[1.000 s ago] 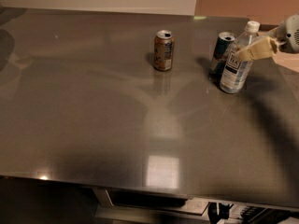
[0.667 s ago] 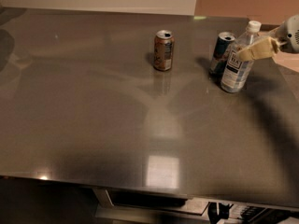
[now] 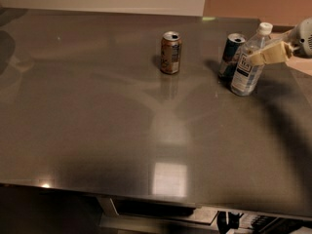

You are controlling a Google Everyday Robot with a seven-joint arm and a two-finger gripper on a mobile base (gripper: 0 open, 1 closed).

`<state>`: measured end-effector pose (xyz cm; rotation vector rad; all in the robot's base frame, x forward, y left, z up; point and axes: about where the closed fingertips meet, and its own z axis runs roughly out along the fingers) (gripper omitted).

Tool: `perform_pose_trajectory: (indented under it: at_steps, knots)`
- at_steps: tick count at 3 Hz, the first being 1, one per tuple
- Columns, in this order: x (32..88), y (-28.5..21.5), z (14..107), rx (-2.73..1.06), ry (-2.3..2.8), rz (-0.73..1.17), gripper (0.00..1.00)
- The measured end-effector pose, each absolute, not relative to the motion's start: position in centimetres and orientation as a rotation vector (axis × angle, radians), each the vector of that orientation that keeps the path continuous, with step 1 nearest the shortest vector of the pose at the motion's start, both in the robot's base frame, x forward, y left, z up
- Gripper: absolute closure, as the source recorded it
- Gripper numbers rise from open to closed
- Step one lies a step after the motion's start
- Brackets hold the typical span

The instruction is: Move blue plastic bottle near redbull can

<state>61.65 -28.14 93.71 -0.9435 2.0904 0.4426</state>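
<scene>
At the far right of the table: the pincer, reaching in from the edge, laid across the shoulder of the blue plastic bottle. Cannot tell if clamped on the bottle or only loose around it; seems at least to touch it. Bottle standing with a small lean, base on the table just under the pincer. Directly left of the pincer, just beside the bottle and maybe touching it: the redbull can. Much further left of the pincer, well apart: a brown can, not part of the task. Judging from this, main part done: bottle already next to the right can. Probably left to do: pulling the pincer away to the right without tipping the bottle.
</scene>
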Motion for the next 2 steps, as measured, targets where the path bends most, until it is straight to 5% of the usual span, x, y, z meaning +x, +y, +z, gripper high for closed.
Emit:
perform_pose_trajectory:
  at_steps: [1, 2]
  knots:
    - [61.75, -27.91, 93.54, -0.947, 2.091, 0.448, 0.00]
    - [61.76, -27.90, 93.53, -0.947, 2.091, 0.448, 0.00]
